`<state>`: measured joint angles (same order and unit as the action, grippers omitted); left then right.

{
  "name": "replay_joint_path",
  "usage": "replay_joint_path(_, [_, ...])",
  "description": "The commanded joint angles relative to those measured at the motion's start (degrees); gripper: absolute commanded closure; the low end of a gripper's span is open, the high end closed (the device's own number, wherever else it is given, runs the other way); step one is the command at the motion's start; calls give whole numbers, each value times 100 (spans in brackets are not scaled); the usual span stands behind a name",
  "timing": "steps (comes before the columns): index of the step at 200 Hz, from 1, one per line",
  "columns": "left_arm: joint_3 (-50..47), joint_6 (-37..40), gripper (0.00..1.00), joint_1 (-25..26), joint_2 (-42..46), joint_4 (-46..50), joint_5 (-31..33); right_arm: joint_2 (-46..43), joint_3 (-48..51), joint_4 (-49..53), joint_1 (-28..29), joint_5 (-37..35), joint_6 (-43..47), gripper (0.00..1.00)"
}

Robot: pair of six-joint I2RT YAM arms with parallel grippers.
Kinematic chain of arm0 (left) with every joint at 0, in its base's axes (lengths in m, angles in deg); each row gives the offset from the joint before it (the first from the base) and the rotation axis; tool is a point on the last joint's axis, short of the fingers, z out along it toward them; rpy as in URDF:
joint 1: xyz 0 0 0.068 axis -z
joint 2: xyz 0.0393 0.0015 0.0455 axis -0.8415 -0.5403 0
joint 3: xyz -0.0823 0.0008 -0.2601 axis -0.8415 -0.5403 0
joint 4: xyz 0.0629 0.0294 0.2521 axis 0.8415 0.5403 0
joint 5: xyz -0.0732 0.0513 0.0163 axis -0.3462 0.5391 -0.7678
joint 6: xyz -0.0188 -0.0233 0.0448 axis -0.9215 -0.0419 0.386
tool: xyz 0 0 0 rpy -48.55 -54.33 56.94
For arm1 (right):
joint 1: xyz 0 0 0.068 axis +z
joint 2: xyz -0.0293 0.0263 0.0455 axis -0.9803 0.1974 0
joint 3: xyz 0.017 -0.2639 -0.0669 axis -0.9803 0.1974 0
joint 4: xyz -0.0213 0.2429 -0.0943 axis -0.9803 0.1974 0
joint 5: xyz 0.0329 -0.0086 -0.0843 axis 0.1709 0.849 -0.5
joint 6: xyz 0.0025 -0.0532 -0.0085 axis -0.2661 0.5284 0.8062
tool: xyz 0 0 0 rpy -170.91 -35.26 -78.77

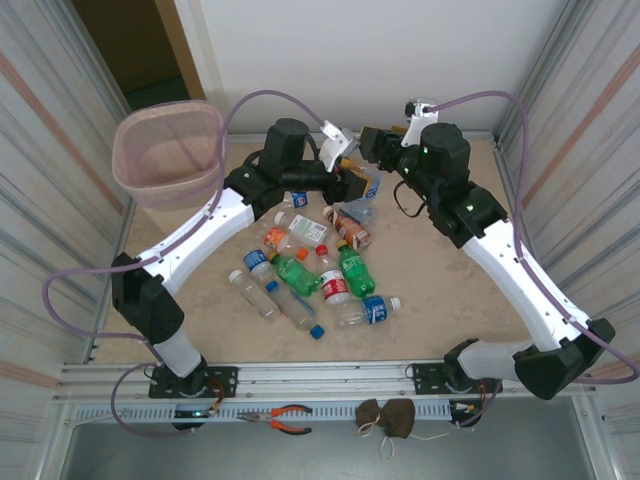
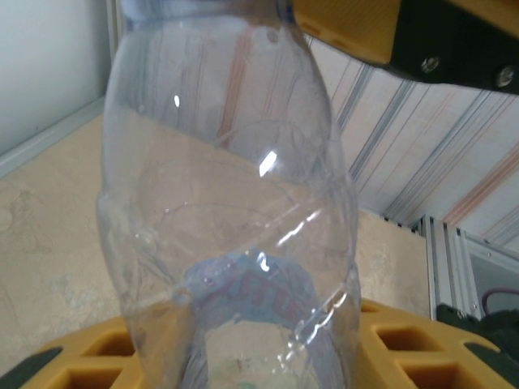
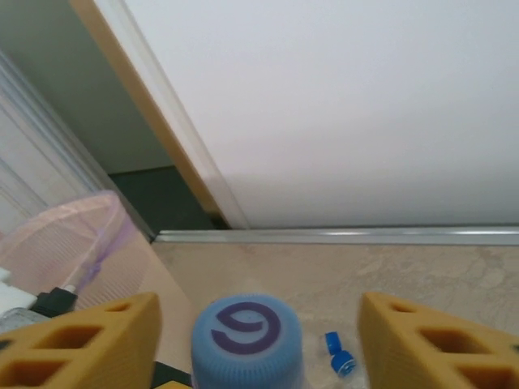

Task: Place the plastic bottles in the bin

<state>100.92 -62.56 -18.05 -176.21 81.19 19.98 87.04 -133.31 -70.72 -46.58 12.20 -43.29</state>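
Your left gripper (image 2: 284, 194) clamps the clear bottle (image 2: 219, 162) at the table's (image 1: 450, 300) far middle while the right gripper's (image 3: 258, 336) fingers stand wide around its cap (image 3: 246, 328), so back the right away before swinging to the bin (image 1: 160, 188).

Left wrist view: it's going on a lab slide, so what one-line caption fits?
Clear plastic bottle clamped in the left gripper, between its yellow fingers, beige tabletop behind.
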Motion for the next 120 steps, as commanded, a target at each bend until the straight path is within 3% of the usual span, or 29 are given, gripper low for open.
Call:
replay_joint_path(1, [168, 138, 56, 4, 47, 129, 86, -294, -86, -21, 66, -97, 104, 27])
replay_joint_path(73, [359, 68, 56, -632, 477, 865, 341, -927, 12, 227, -265, -494, 423, 21])
replay_joint_path(120, [709, 96, 55, -1563, 895, 1839, 571, -1197, 129, 421, -690, -408, 426, 20])
